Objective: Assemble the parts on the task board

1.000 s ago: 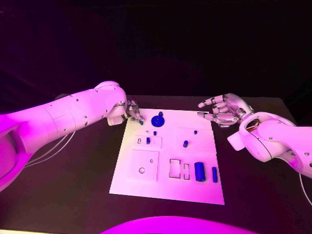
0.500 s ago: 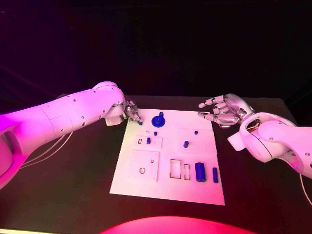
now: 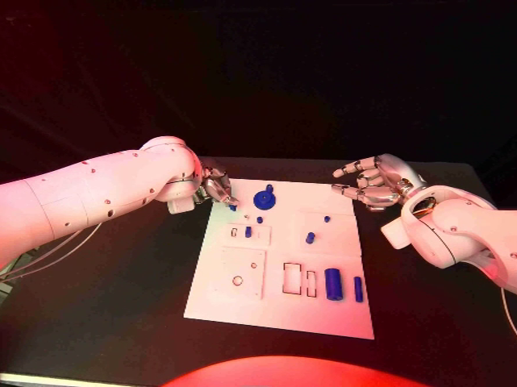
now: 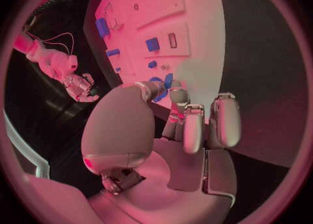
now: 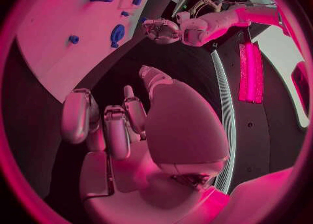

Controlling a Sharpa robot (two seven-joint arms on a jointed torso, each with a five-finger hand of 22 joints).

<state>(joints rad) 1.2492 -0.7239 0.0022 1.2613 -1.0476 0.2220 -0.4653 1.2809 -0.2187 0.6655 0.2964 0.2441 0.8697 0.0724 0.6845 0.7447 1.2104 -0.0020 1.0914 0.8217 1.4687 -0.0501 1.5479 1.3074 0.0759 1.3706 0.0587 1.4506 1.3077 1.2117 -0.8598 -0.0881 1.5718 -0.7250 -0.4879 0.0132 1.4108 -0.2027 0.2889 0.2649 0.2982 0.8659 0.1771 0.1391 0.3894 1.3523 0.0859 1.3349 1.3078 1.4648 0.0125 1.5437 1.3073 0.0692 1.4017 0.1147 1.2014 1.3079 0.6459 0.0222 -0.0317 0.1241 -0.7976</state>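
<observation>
1. Left hand (image 3: 216, 188) at the upper left corner of the task board (image 3: 284, 310), left of centre in the head view; fingers (image 4: 223, 121) curled in close together over that corner, fingertips down beside a small blue part (image 3: 233, 207); cannot tell whether touching it or holding anything
2. Right hand (image 3: 373, 182) just off the board's upper right corner, right of centre in the frame; fingers (image 3: 349, 170) spread and slightly bent, pointing toward the left of the frame, nothing between them, clear of the board
3. Round blue part with a raised stem (image 3: 264, 198) near the board's top edge, just right of the left hand; same piece just past the fingertips in the left wrist view (image 4: 159, 85)
4. Small blue peg (image 3: 248, 231) in the upper left panel, another (image 3: 310, 237) near the board's middle
5. Large blue cylinder (image 3: 332, 282) and thin blue bar (image 3: 358, 288) lying side by side at the board's lower right, beside two rectangular slots (image 3: 293, 276)
6. Square panel with a round hole (image 3: 237, 280) at the board's lower left
7. White board flat on the black table (image 3: 118, 322), in the centre of the frame, between the two arms
</observation>
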